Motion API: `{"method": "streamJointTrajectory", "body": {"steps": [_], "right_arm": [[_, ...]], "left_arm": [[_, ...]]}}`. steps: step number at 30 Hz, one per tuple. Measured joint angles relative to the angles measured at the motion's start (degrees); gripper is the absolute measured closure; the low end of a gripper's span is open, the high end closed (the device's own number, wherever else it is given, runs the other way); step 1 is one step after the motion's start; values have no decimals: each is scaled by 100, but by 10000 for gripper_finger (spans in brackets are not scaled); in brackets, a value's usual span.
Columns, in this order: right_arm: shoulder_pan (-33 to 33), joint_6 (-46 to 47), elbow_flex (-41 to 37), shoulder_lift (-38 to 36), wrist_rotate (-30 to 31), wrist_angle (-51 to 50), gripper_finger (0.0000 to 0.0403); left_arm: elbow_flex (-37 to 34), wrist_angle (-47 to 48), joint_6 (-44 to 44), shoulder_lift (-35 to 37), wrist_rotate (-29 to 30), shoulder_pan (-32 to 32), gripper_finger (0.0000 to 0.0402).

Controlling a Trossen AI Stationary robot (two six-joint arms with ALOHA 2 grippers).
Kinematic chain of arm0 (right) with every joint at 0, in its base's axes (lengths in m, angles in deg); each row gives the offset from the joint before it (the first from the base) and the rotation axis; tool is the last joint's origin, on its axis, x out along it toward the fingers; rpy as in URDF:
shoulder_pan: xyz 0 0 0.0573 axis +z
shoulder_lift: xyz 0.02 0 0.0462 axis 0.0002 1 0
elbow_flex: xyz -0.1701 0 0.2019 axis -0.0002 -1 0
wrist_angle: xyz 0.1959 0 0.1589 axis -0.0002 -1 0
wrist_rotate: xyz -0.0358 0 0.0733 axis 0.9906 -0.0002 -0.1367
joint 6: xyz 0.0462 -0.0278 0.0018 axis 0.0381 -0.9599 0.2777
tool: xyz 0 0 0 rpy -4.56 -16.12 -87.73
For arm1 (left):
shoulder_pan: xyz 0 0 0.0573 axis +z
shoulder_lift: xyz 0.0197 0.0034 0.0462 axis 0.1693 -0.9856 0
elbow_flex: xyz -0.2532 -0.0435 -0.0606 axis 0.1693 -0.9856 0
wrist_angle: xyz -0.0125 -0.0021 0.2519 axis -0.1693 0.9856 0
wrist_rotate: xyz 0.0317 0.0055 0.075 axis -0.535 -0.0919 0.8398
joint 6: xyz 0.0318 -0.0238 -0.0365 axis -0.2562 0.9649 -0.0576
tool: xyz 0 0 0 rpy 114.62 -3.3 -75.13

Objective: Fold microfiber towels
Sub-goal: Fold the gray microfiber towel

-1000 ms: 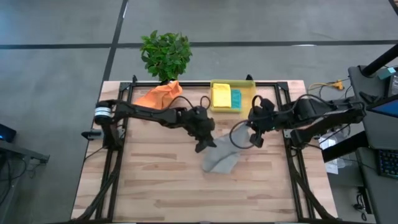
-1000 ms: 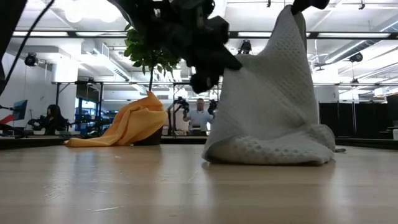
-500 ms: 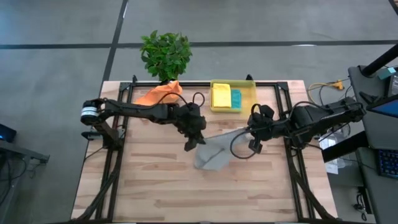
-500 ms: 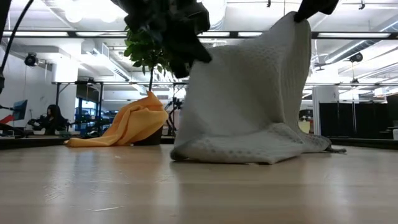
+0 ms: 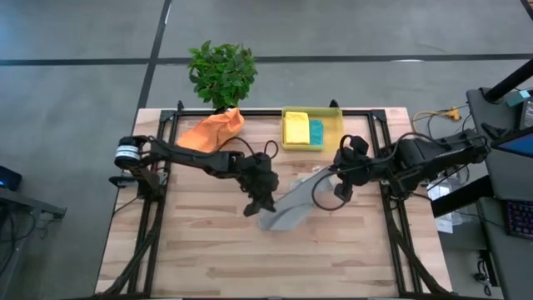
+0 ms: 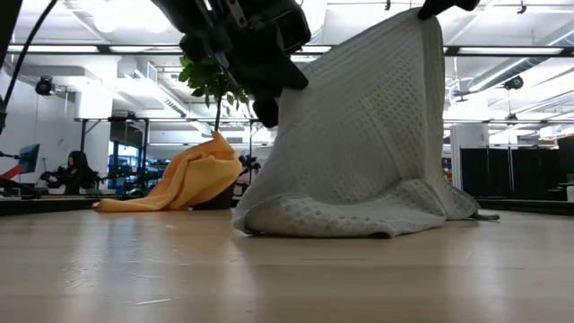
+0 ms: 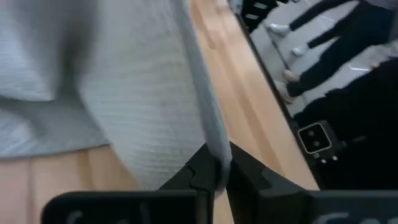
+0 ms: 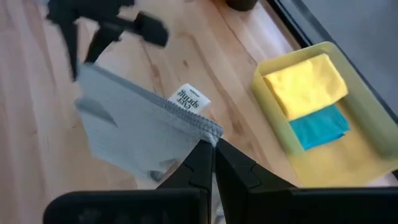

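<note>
A light grey towel hangs between my two grippers over the middle of the table, and its lower part rests bunched on the wood. My left gripper is shut on its left side. My right gripper is shut on its upper right corner. An orange towel lies crumpled at the far left by the plant pot. A yellow towel and a teal towel lie folded in the yellow bin. My left gripper pinches the grey towel's hemmed edge between its two fingers, slanting down from the table's left. The cloth runs up and away from the fingers, and its lower end stays on the table. My right gripper pinches the towel's corner beside the white label, slanting down from the table's right. The corner is lifted and the cloth slopes down from it toward the left gripper.
A potted plant stands at the far edge behind the orange towel. The dark frame rails run along both sides of the table. Bare wood lies toward the near edge.
My left gripper has gone toward the table's left and then a little toward the near edge, drawing the grey towel's left side with it. The towel has spread wider between the grippers, while its lower part has stayed on the table. My right gripper has kept its high hold.
</note>
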Motion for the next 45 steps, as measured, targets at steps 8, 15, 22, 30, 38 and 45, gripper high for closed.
{"method": "streamJointTrajectory", "body": {"steps": [8,15,22,30,38,45], "right_arm": [[0,-173,142,-7,23,-15,394],[-2,-445,194,-103,18,-17,394],[-146,-577,328,-415,4,-8,394],[-164,-526,583,-519,17,19,394],[-155,-236,764,-532,11,-97,394],[314,393,765,-256,-41,-143,394]], "left_arm": [[-10,-357,-7,-361,-341,-72,293],[-5,-643,3,-636,-494,-104,236],[-2,-675,0,-712,-249,-199,265],[101,-693,-8,-650,536,-185,392],[182,1203,-652,321,1265,-58,401],[170,3166,-1083,1744,2058,4,401]]}}
